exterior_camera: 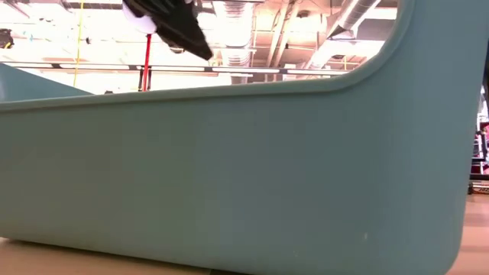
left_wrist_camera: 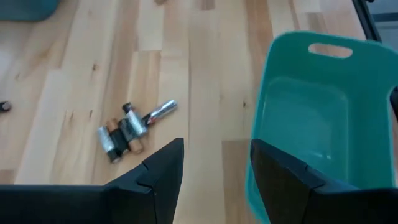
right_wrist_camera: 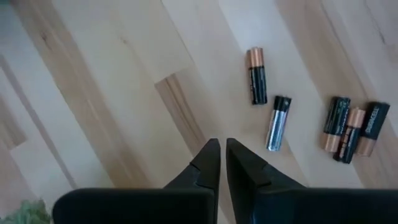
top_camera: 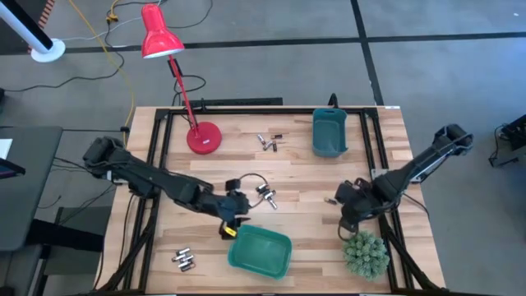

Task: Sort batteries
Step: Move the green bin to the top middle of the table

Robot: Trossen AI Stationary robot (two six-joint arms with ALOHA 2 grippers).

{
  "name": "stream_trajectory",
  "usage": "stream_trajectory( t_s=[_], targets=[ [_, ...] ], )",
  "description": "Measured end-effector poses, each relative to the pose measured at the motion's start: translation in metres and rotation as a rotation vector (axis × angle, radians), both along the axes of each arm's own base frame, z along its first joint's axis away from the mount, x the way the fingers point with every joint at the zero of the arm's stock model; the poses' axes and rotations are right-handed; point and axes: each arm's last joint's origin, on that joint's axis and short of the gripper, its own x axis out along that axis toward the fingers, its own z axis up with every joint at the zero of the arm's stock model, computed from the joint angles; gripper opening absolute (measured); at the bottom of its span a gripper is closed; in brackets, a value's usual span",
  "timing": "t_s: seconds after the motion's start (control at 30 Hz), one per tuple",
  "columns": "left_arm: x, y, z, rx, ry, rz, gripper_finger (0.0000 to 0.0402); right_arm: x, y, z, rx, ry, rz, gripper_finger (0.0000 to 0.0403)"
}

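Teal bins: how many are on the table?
2: one bin at the table's far edge right of centre, the other bin at the near edge, beside the left tool.

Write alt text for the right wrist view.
The right gripper, its dark fingers nearly shut and empty, hangs over a pale wooden table. Beyond it lie five small cylindrical batteries: a black-and-copper one, a silver-and-black one, and three clustered dark ones.

Showing "DURACELL" readable on one battery; printing on the other batteries [right_wrist_camera: 349, 129] staying too small to make out.
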Motion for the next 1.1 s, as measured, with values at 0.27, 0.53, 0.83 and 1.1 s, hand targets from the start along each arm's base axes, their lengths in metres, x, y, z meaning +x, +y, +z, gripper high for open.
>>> stream_trajectory(
  t_s=[0.27,0.53,0.83,1.1],
  targets=[
    [0.019,-0.008,-0.003,-0.036,0.013,0.015,0.0181,0.007,0.01,0.004,0.002,-0.125,0.088,0.0043],
    [0.019,-0.009,-0.003,-0.048,0.019,-0.012,0.018,0.009,0.01,0.005,-0.01,-0.153,0.126,0.0042],
    [0.019,-0.014,-0.008,-0.081,0.037,-0.013,0.018,0.009,0.011,0.005,-0.014,-0.155,0.14,0.0042],
    [0.014,-0.027,-0.008,-0.081,0.032,-0.01,0.018,0.009,0.011,0.005,-0.019,-0.157,0.145,0.0042]
  ],
)
